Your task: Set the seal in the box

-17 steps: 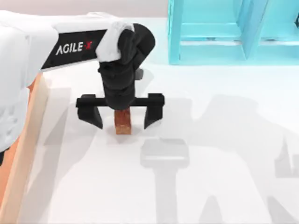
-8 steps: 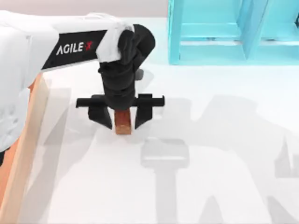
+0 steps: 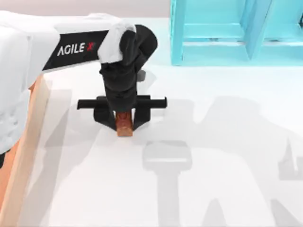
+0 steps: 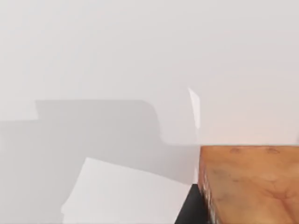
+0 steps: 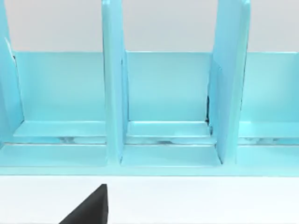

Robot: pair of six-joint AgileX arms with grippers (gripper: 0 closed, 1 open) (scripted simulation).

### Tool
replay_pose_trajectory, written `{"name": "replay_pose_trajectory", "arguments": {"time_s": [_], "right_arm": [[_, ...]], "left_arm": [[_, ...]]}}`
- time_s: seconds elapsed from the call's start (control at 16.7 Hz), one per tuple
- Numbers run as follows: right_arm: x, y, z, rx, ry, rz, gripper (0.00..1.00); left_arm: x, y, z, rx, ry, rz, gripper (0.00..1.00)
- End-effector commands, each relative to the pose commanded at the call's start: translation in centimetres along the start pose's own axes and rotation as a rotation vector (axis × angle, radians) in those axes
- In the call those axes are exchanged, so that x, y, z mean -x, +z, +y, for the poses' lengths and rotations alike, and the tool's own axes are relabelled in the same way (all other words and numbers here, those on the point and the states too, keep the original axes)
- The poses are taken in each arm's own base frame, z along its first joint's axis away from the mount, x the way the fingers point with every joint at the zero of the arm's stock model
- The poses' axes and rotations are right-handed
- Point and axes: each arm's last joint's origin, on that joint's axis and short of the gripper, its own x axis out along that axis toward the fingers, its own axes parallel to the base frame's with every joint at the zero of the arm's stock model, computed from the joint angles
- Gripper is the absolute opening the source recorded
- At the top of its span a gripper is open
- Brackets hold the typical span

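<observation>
The seal (image 3: 124, 124) was a small reddish-brown block with a mottled, stone-like skin, and it stood upright on the white surface (image 3: 213, 189), a little left of the middle in the top view. In the left wrist view the seal (image 4: 252, 184) appeared very close, with orange-brown veined faces and a dark finger edge against its side. The left end effector (image 3: 124, 118) came down on it from above, and its two black fingers (image 3: 105, 115) were narrowed onto the block's two sides, so it seemed to have the seal in its grip. Around the seal the surface was bare and wide to the right and toward the near edge, with only grey shadows lying on it. The box (image 3: 26, 142) was at the left edge of the surface, near the seal but not touching it; its pale rim ran along the side and orange wood showed behind. A turquoise shelf (image 3: 222, 33) stood at the far right, well apart. The left arm reached in from the left, its black wrist pointing straight down. The right wrist view faced the turquoise shelf (image 5: 163, 116).
</observation>
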Motion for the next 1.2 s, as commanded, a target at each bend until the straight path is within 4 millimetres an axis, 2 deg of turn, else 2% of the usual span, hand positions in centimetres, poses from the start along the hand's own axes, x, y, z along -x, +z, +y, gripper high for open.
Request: {"name": "replay_pose_trajectory", "arguments": {"time_s": [0.48,0.6,0.96,1.08,1.2], "right_arm": [[0.0,0.0,0.0,0.000,0.000,0.000,1.00],[0.0,0.0,0.0,0.000,0.000,0.000,1.00],[0.0,0.0,0.0,0.000,0.000,0.000,1.00],[0.0,0.0,0.0,0.000,0.000,0.000,1.00],[0.0,0.0,0.0,0.000,0.000,0.000,1.00]], "left_arm": [[0.6,0.1,-0.1,-0.001,-0.003,-0.004,0.00],[2.2,0.4,-0.2,0.001,-0.004,-0.009,0.00],[9.2,0.1,0.0,0.001,0.003,0.005,0.00],[10.0,0.0,0.0,0.000,0.000,0.000,0.00],[10.0,0.0,0.0,0.000,0.000,0.000,0.00]]}}
